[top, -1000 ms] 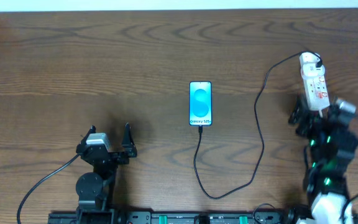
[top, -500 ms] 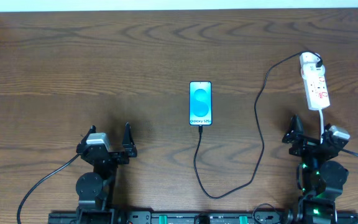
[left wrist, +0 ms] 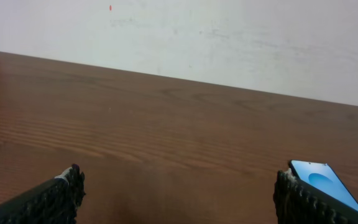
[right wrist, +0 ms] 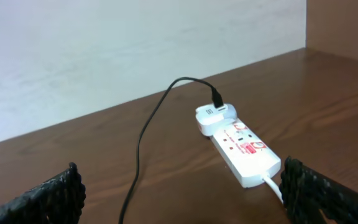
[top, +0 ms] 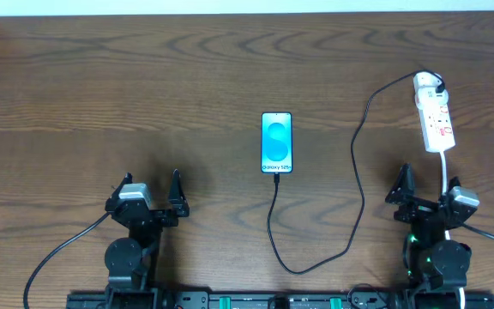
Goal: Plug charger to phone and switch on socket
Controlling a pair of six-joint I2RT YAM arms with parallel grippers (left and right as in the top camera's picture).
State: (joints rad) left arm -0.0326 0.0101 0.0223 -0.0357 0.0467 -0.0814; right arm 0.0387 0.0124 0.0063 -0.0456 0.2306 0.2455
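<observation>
The phone (top: 277, 142) lies flat at the table's middle, cyan screen up; its corner shows in the left wrist view (left wrist: 325, 186). The black charger cable (top: 356, 184) runs from the phone's bottom edge, loops toward the front, and rises to a plug in the white socket strip (top: 434, 116) at the far right, also seen in the right wrist view (right wrist: 241, 146) with the cable (right wrist: 143, 143). My left gripper (top: 151, 191) is open and empty at the front left. My right gripper (top: 427, 187) is open and empty just in front of the socket.
The socket's white cord (top: 446, 167) runs from the strip toward my right arm. A pale wall (left wrist: 197, 37) stands behind the table's far edge. A wooden side panel (right wrist: 344, 28) rises at the right.
My right arm has drawn back from the socket toward the front edge and is still moving, well above the table. The left arm, phone and cable have not moved.
</observation>
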